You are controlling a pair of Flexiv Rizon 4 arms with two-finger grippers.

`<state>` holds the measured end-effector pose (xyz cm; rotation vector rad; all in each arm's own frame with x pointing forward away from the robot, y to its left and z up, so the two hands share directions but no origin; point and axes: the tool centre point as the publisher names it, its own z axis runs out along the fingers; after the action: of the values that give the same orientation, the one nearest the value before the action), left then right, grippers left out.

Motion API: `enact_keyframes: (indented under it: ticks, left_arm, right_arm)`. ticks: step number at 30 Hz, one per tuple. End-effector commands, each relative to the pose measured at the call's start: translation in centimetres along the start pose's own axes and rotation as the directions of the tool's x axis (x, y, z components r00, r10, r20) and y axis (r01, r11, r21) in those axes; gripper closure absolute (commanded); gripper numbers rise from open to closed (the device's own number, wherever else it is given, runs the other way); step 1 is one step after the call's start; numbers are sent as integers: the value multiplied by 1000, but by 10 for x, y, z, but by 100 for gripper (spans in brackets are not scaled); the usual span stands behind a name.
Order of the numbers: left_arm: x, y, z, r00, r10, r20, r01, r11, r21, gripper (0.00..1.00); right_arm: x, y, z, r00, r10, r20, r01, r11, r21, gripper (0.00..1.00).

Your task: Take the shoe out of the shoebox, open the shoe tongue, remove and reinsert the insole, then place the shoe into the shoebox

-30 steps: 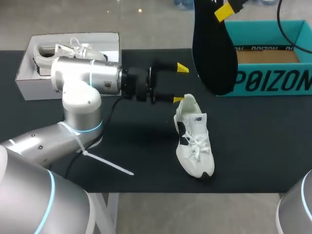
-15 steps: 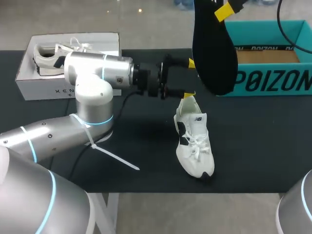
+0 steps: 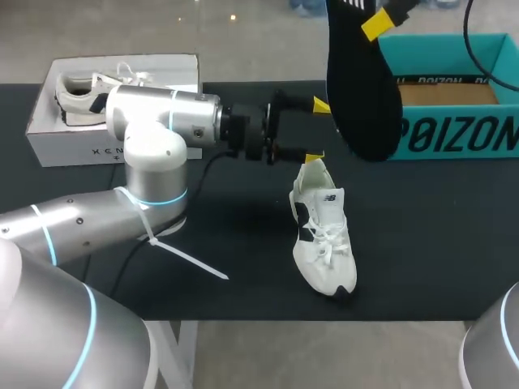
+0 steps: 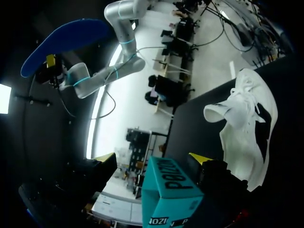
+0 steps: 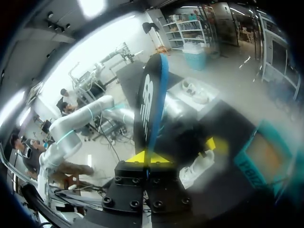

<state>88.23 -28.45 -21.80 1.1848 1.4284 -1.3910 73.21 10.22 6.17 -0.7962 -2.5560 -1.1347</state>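
A white sneaker lies on the black table, toe toward the front edge; it also shows in the left wrist view. My left gripper hovers open just behind the heel, one yellow tip close above the collar. My right gripper is high at the back, shut on the dark insole, which hangs down above the table. In the right wrist view the insole stands edge-on between the closed tips of the right gripper. From the left wrist, the insole shows its blue underside.
A teal shoebox stands open at the back right, behind the insole. At the back left sits a white box with another white shoe in it. My left arm spans the table's left half.
My left arm has swung right, bringing its open gripper up to the sneaker's heel. The insole in the right gripper has shifted slightly to the right.
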Motion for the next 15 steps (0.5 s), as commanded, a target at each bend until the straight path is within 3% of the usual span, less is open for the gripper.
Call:
enact_keyframes:
  ticks: [1,7,11,15]
  left_arm:
    - [1,1,2,1000,1,3,-1,1000,-2,0]
    - [1,1,2,1000,1,3,-1,1000,-2,0]
    - [1,1,2,1000,1,3,-1,1000,-2,0]
    - [1,1,2,1000,1,3,-1,1000,-2,0]
  right_arm:
    - [-49,-12,-26,998,30,-64,-27,999,46,100]
    - [-111,-54,-33,972,161,-170,-157,987,35,100]
    - [-147,-85,-20,927,280,-249,-278,960,46,100]
    - [-170,-106,-1,879,365,-306,-357,930,85,100]
